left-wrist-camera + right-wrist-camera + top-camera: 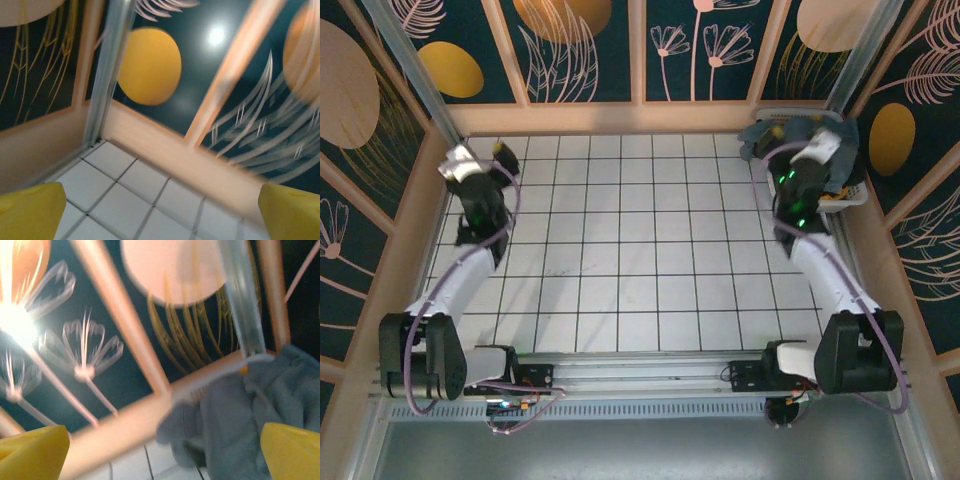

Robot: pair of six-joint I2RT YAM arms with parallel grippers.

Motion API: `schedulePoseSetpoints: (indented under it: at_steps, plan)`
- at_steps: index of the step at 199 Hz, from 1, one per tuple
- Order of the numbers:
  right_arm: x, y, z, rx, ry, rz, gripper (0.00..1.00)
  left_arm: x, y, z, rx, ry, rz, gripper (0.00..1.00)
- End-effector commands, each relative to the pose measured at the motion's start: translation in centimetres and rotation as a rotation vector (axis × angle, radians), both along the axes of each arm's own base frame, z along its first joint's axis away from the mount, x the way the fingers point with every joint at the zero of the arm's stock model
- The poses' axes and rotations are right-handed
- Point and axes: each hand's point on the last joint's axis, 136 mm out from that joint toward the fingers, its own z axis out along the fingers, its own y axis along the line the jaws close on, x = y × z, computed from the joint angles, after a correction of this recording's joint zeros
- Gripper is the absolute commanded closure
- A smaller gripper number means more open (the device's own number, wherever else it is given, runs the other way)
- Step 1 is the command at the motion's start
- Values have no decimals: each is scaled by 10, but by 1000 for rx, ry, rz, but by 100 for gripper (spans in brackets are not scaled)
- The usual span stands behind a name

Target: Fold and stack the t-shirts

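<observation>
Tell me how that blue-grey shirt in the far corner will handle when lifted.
Probably floppy: the blue-grey shirt lies in crumpled folds, so it should sag and unfurl. Likely light, though it may drag on the white basket it lies in.

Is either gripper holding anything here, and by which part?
Nothing is held. The left gripper and right gripper both stand open and empty; the slate blue-grey cloth t-shirt lies bunched ahead of the right one.

Overhead view downward; wrist views toward far walls.
</observation>
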Motion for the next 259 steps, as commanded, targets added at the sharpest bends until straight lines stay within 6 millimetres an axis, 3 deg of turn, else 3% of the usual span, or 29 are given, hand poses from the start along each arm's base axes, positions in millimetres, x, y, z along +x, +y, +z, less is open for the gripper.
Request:
schedulePoseSetpoints:
  at_steps: [1, 22, 39, 78, 115, 158, 183, 232, 259]
  plan:
    - [6, -33, -73, 271, 295, -42, 1, 4, 1, -50, -300, 186, 30, 1]
    - [15, -69, -75, 297, 309, -159, 2, 39, -40, -39, -387, 179, -178, 1]
    - [21, -103, -89, 373, 342, -233, 2, 58, -78, -31, -353, 212, -315, 1]
    - [57, -154, -138, 465, 421, -223, 6, 65, -154, -25, -360, 231, -611, 5]
    - [106, -147, -160, 460, 468, -61, 13, 51, -202, -19, -370, 231, -802, 7]
    - [130, -119, -149, 417, 455, 64, 13, 32, -231, -16, -390, 235, -912, 9]
    - [132, -103, -145, 412, 481, 88, 13, 25, -242, -16, -402, 235, -940, 11]
    - [113, -94, -172, 492, 563, 53, 16, 21, -247, -19, -402, 240, -952, 13]
    - [107, -97, -188, 496, 623, 22, 33, 17, -246, -24, -402, 247, -952, 17]
